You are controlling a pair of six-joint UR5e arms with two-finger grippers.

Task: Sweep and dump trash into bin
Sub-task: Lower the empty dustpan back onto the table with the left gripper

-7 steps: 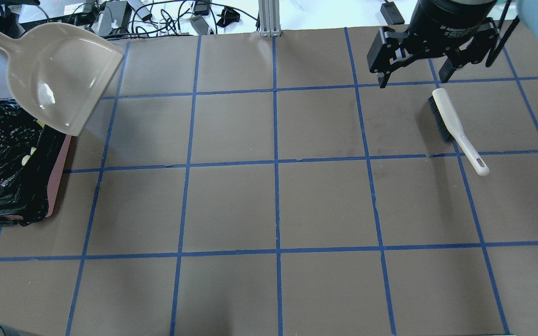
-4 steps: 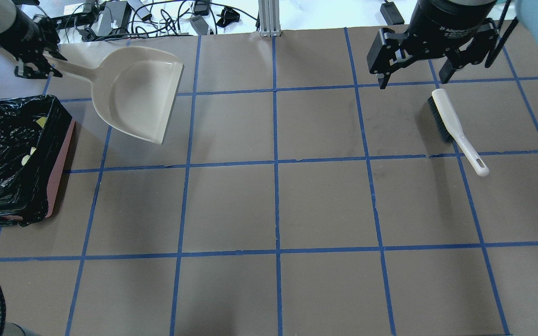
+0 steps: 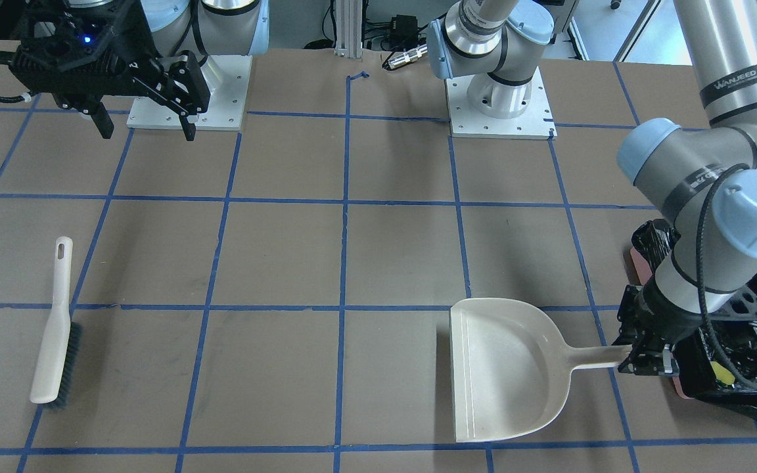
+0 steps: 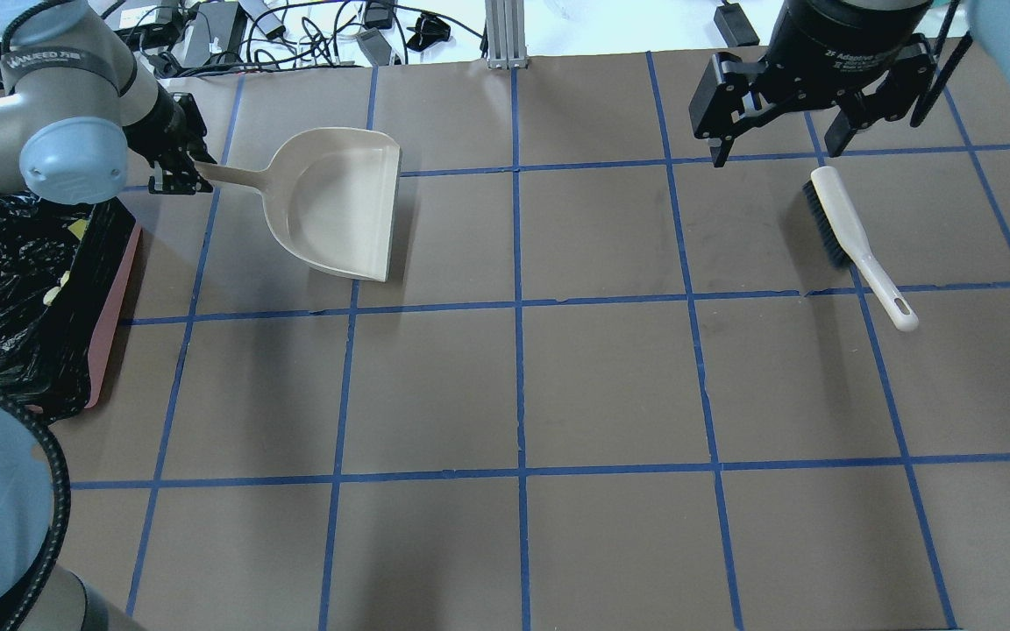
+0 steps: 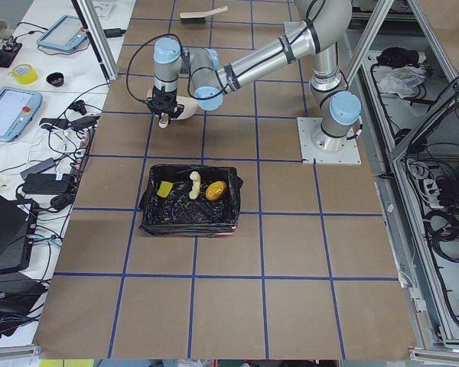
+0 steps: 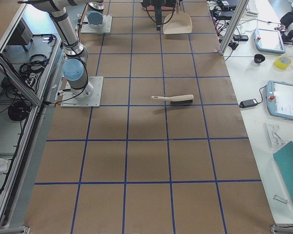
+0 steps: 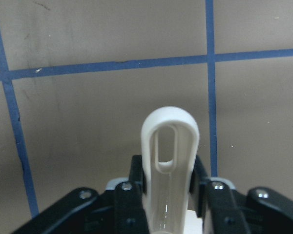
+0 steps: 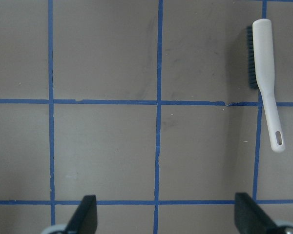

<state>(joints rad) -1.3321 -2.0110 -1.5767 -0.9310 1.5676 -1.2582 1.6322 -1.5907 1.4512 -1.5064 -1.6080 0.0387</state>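
- Beige dustpan (image 4: 343,206) is gripped by its handle (image 7: 169,161) in the left gripper (image 4: 179,171), whose jaws are clamped narrow on it; in the overhead view it is seen at 10 o'clock, mouth turned toward 3 o'clock.
- Pink bin (image 4: 110,324), black-lined, is set at 9 o'clock; the lump (image 5: 216,189), croissant (image 5: 195,186) and sponge (image 5: 164,188) are seen lying inside it.
- Right gripper (image 4: 777,153) is held wide apart, nothing grasped, at 1 o'clock.
- Brush (image 4: 847,228) is laid on the table (image 4: 610,386) at 2 o'clock, near that gripper but apart from it.
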